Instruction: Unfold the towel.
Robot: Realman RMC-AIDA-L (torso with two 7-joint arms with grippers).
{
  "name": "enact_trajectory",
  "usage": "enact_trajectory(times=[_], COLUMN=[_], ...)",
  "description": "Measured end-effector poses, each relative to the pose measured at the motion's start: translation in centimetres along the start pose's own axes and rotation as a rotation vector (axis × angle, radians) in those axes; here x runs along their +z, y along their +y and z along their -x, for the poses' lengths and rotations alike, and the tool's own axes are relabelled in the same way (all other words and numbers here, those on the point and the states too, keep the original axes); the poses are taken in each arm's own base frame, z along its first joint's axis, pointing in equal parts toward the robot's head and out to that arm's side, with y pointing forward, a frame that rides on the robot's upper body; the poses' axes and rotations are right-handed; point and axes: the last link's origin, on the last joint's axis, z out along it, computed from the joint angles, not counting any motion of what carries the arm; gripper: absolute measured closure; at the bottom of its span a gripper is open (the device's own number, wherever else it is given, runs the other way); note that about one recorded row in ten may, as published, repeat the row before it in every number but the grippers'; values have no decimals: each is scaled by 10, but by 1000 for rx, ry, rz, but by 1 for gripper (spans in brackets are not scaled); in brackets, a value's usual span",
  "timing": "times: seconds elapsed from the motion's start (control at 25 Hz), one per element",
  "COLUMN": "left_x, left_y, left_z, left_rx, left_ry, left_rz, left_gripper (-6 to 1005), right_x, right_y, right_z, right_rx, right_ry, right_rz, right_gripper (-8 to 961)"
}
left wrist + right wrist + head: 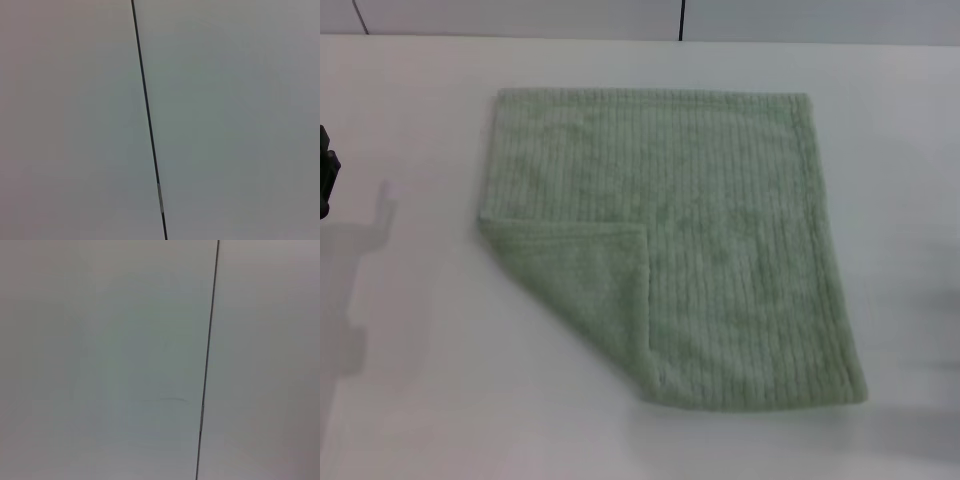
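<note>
Towel [720, 240], pale sage-green ribbed terry, lies flat mid-table [410, 400] in my head view, near-left corner folded back over itself into a triangle flap [590, 290], hemmed edges along the right side and far side. My left gripper [326, 170] is only a dark sliver at the left frame edge, well apart from the cloth; jaw state can't tell. Right gripper isn't visible; both wrist views show just pale panels with a thin dark seam [147, 120].

White desk [410, 400], plain and smooth. Behind it, pale wall panels [520, 15] split by thin dark seams [147, 120].
</note>
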Motion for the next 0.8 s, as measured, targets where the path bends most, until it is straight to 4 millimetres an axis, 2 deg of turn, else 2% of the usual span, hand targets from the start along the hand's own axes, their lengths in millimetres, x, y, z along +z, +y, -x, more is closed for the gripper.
enact_trajectory(times=[0.36,0.6,0.64,0.68,0.8], left_x=[0,2,2,3,3], left_y=[0,1,1,1,2], left_z=[0,1,1,1,2], left_rx=[0,3,3,4,3], left_ry=[0,-5,-6,-7,-13], left_rz=[1,5,5,6,8], left_gripper=[249,249,249,249,249], right_x=[1,15,22,22,39], right_y=[2,25,37,37,55], right_z=[0,1,7,7,19], right_rx=[1,51,62,62,57], right_ry=[0,37,24,24,16], right_rz=[7,87,137,137,211], right_gripper=[169,187,229,272,399])
